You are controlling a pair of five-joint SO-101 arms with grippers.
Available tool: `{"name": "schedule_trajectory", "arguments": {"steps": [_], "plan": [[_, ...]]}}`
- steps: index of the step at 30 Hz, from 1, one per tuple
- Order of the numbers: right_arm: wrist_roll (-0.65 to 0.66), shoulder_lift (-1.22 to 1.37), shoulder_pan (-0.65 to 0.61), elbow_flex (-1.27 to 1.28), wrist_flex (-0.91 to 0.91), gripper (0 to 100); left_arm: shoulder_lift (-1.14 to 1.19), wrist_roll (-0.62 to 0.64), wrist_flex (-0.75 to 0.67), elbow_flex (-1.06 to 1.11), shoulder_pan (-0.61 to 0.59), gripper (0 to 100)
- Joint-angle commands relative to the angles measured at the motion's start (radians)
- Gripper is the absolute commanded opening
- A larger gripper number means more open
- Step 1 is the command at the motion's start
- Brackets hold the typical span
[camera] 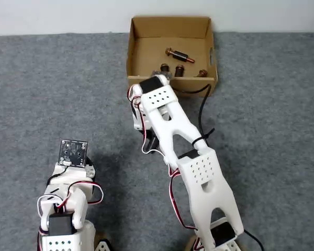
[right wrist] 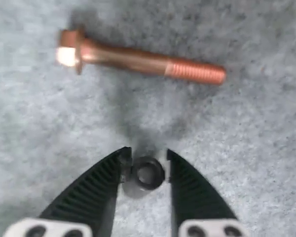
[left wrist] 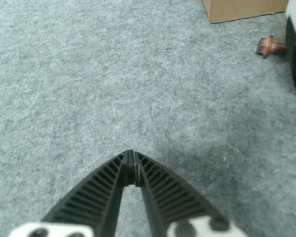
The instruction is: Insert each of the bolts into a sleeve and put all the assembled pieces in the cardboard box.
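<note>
A black sleeve (right wrist: pixel 148 173) sits between the open fingers of the right claw (right wrist: pixel 148 152) near a copper bolt (right wrist: pixel 138 58) laid flat on the worktop (right wrist: pixel 266 148); the left claw (left wrist: pixel 133 157) is seen pressed together.

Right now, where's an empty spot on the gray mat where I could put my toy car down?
The wide gray mat left of the cardboard box, beyond the shut left hand, is bare. So is the stretch right of the right arm. It's crowded just in front of the box, where the right hand is open around a sleeve beside a loose bolt.
</note>
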Motion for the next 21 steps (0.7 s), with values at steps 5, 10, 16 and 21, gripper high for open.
{"name": "schedule_trajectory", "arguments": {"steps": [5, 10, 16, 21], "plan": [[-0.003, -0.117, -0.058, 0.017, 0.045, 25.9, -0.003, -0.006, 0.008, -0.005, 0.002, 1], [-0.011, -0.110, -0.087, 0.074, 0.036, 25.9, -0.003, -0.006, 0.008, -0.005, 0.002, 1], [-0.011, -0.027, -0.051, 0.077, 0.035, 25.9, -0.003, -0.006, 0.008, -0.005, 0.002, 1], [-0.011, 0.042, -0.010, 0.075, 0.035, 24.6, -0.003, -0.006, 0.008, -0.005, 0.002, 1]]}}
